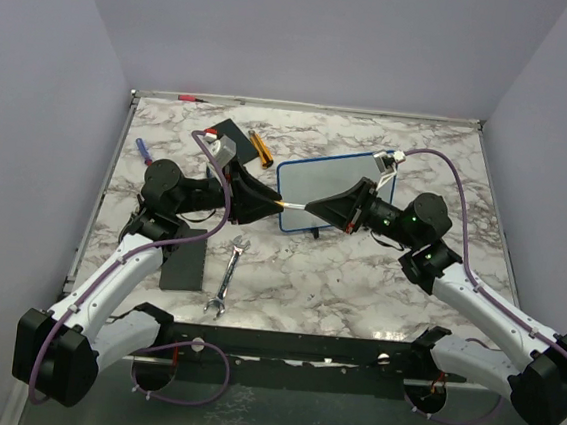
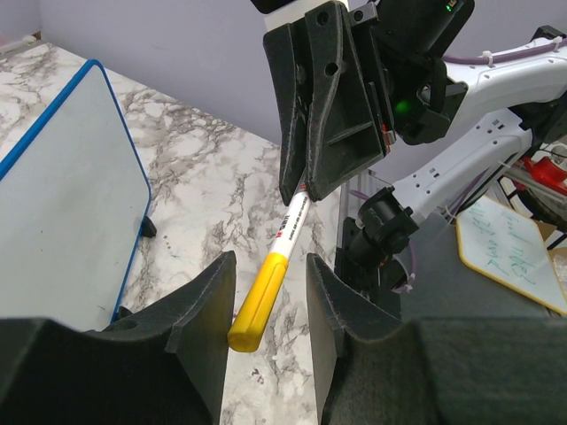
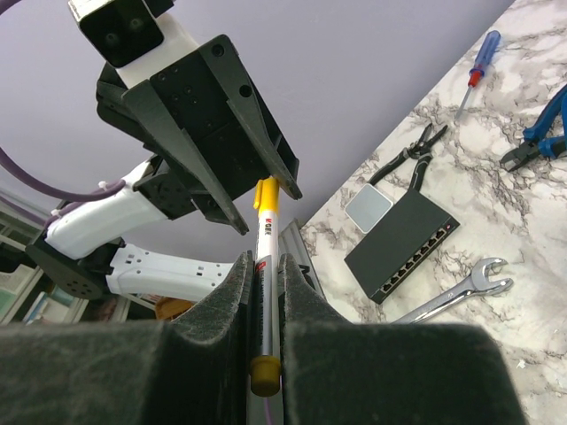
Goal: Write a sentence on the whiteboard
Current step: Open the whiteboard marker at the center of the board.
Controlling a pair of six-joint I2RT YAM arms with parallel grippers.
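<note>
The whiteboard [image 1: 331, 185], white with a thin blue frame, stands at the middle of the marble table; its left part shows in the left wrist view [image 2: 66, 177]. No sentence shows on its face. My right gripper [image 1: 316, 209] [image 3: 266, 264] is shut on the white barrel of a marker [image 1: 291, 206] [image 3: 267, 232], held in the air in front of the board's left edge. The marker's yellow cap [image 2: 260, 298] lies between the fingers of my left gripper [image 1: 269, 203] [image 2: 270, 297]. That gripper is open, with a gap on the right side of the cap.
A wrench [image 1: 227, 277] [image 3: 456, 290] and a black network switch [image 1: 183, 263] [image 3: 403, 241] lie near the left arm. Pliers [image 3: 413, 150], a blue screwdriver [image 1: 144, 147] [image 3: 478, 60], blue cutters [image 3: 540, 140], an orange tool [image 1: 261, 148] and a black pad [image 1: 233, 130] sit further back.
</note>
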